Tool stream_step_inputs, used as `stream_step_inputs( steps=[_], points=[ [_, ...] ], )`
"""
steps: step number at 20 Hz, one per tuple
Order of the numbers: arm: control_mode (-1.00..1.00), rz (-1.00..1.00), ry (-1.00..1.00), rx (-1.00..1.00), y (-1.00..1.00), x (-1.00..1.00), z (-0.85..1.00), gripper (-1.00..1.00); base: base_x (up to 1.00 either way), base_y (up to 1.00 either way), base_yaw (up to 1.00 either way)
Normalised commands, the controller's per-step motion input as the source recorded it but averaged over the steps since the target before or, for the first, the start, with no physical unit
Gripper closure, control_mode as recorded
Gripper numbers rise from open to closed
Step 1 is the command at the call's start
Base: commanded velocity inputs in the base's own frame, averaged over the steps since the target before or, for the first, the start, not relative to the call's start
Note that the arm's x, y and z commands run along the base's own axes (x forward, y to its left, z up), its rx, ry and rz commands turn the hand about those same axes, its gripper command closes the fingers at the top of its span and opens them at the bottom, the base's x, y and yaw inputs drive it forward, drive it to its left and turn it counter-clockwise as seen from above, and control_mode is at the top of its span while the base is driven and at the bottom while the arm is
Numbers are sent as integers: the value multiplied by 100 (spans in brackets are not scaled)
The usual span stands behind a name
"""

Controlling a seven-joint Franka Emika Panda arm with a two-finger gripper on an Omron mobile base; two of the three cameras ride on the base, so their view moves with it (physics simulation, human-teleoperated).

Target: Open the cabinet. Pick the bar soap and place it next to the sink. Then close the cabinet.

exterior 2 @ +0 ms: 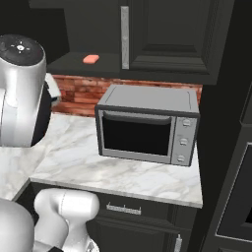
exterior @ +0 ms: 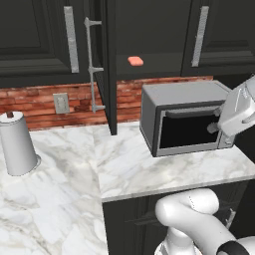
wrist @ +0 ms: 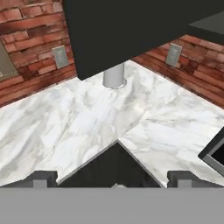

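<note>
Hanging open-jawed, the light grey two-finger pincer [wrist: 112, 178] points down at the white marble surface [wrist: 87, 118], far below the soap
Small salmon-pink bar soap [exterior: 135, 61] lies flat up inside the opened black wall cabinet [exterior: 110, 64], long axis along the shelf front, above the grey toaster oven [exterior: 187, 117]

Kitchen — marble counter [exterior: 149, 169], brick backsplash [exterior: 40, 102], black cabinets [exterior 2: 167, 34], toaster oven [exterior 2: 147, 129], paper-towel roll [exterior: 17, 144]

1 soap [exterior: 135, 61], 1 oven [exterior: 184, 119] (2 outlets [wrist: 60, 57])

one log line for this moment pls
cabinet: door open | bar soap: on shelf, untouched | gripper: open, empty, over counter | stage: before pick
</note>
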Motion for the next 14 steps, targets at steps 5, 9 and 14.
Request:
stream_step_inputs(
  steps=[5, 9, 14],
  points=[
    [-100, -3, -20, -7, 0, 0, 11, -100, 0, 0, 0],
    [-100, -19, 12, -8, 0, 5, 21, -100, 0, 0, 0],
    [-100, -32, 33, -2, 0, 28, 29, -100, 0, 0, 0]
  ],
)
